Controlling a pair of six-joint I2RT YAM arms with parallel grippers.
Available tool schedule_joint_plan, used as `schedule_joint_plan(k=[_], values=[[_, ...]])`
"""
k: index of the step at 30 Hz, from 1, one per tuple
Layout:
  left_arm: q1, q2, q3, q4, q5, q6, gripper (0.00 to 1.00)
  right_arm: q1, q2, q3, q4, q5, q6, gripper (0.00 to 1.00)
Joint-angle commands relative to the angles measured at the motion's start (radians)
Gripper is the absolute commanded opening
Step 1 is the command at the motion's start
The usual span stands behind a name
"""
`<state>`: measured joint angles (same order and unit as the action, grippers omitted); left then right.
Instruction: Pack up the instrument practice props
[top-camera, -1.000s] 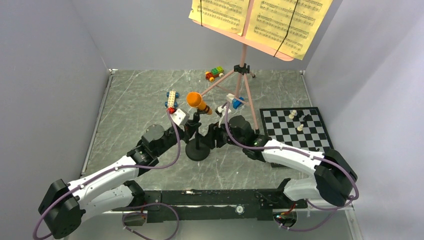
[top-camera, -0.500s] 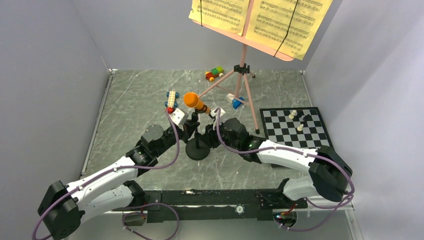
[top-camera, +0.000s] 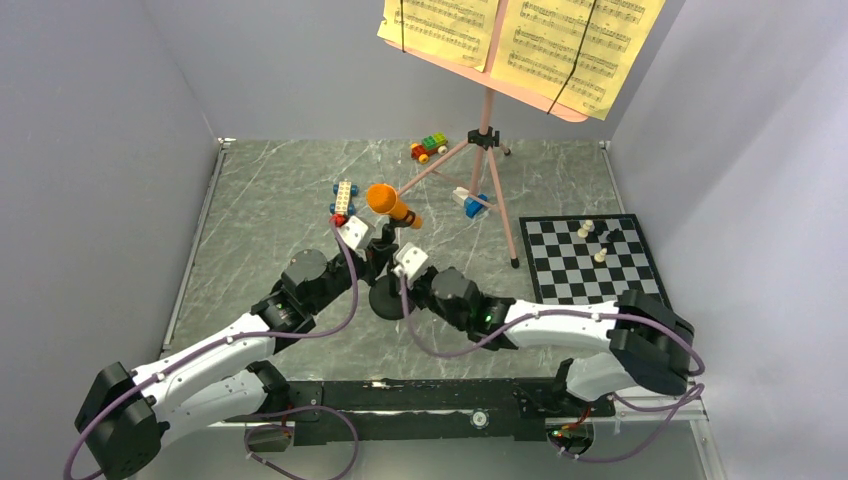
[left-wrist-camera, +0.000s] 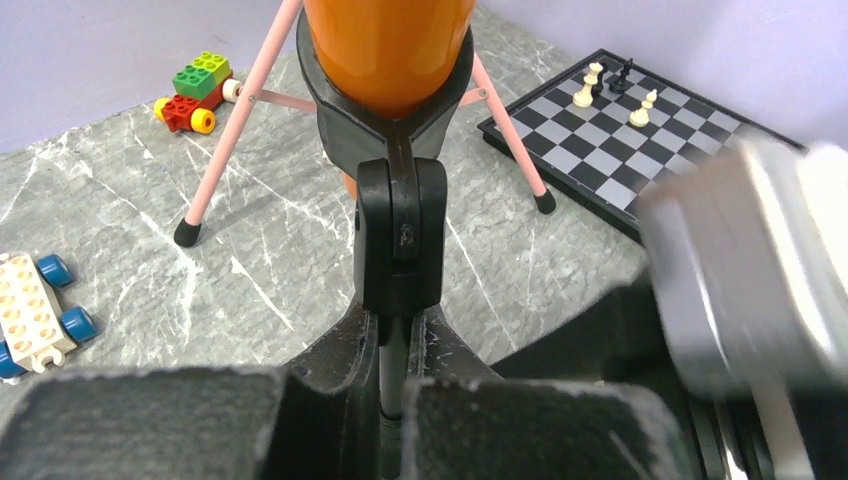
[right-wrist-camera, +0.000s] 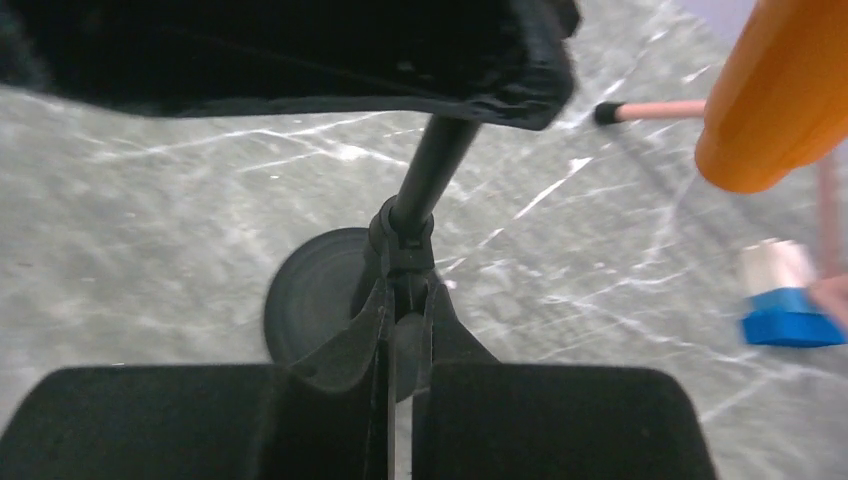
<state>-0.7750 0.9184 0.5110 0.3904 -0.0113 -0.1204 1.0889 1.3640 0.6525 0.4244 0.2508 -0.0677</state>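
Observation:
The orange microphone (top-camera: 392, 207) sits in the clip of the black mic stand (top-camera: 385, 302), which stands on its round base at mid table. My left gripper (top-camera: 380, 258) is shut on the stand's thin pole just under the clip (left-wrist-camera: 400, 230); the microphone (left-wrist-camera: 388, 50) rises right above it. My right gripper (top-camera: 405, 290) is shut on the lower pole well above the round base (right-wrist-camera: 310, 300). The pink music stand (top-camera: 487, 130) stands behind, with yellow sheet-music pages (top-camera: 470, 30) on its top.
A chessboard (top-camera: 590, 262) with a few pieces lies at the right. Block toy cars sit behind the mic stand: a white one (top-camera: 343, 200), a red-green one (top-camera: 430, 148) and a blue-white one (top-camera: 470, 202). The pink tripod legs (left-wrist-camera: 230, 130) spread close by.
My right gripper has turned and closed on the stand's lower pole. The microphone has shifted slightly left. The left gripper keeps its hold.

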Motion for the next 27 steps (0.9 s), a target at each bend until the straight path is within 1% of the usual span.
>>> schedule_joint_plan(k=[1, 3, 8, 10, 12, 14, 15, 16, 17, 18, 20, 21, 22, 24, 27], values=[[-0.005, 0.005, -0.009, -0.037, -0.063, -0.062, 0.00, 0.121, 0.081, -0.039, 0.250, 0.384, -0.388, 0.00], [-0.004, 0.005, -0.028, -0.003, -0.069, -0.068, 0.00, 0.172, 0.143, -0.065, 0.407, 0.495, -0.541, 0.00], [-0.004, 0.028, -0.022, -0.010, -0.057, -0.071, 0.00, 0.218, 0.245, -0.073, 0.538, 0.602, -0.696, 0.00], [-0.004, 0.037, -0.022, -0.012, -0.055, -0.079, 0.00, 0.236, 0.310, -0.076, 0.649, 0.641, -0.825, 0.00], [-0.004, 0.044, -0.028, 0.002, -0.048, -0.082, 0.00, 0.250, 0.366, -0.075, 0.723, 0.672, -0.904, 0.00], [-0.004, 0.047, -0.028, 0.003, -0.050, -0.082, 0.00, 0.260, 0.370, -0.072, 0.741, 0.684, -0.918, 0.00], [-0.004, 0.048, -0.028, 0.002, -0.052, -0.081, 0.00, 0.263, 0.352, -0.069, 0.717, 0.683, -0.892, 0.00], [-0.005, 0.048, -0.028, 0.002, -0.054, -0.078, 0.00, 0.264, 0.325, -0.064, 0.672, 0.675, -0.851, 0.00], [-0.005, 0.046, -0.028, 0.001, -0.056, -0.074, 0.00, 0.264, 0.286, -0.050, 0.589, 0.659, -0.779, 0.01], [-0.005, 0.044, -0.026, 0.000, -0.059, -0.071, 0.00, 0.262, 0.245, -0.036, 0.489, 0.626, -0.693, 0.14], [-0.005, 0.039, -0.023, -0.007, -0.068, -0.065, 0.00, 0.249, 0.149, -0.008, 0.295, 0.588, -0.491, 0.53], [-0.004, 0.037, -0.021, -0.012, -0.074, -0.064, 0.00, 0.242, 0.106, -0.005, 0.240, 0.567, -0.418, 0.64], [-0.004, 0.034, -0.019, -0.019, -0.080, -0.062, 0.00, 0.234, 0.065, -0.005, 0.184, 0.541, -0.352, 0.71], [-0.004, 0.033, -0.019, -0.020, -0.088, -0.058, 0.00, 0.223, -0.003, -0.006, 0.104, 0.506, -0.253, 0.78], [-0.004, 0.038, -0.021, -0.008, -0.098, -0.050, 0.00, 0.211, -0.077, -0.004, -0.008, 0.465, -0.126, 0.82]])
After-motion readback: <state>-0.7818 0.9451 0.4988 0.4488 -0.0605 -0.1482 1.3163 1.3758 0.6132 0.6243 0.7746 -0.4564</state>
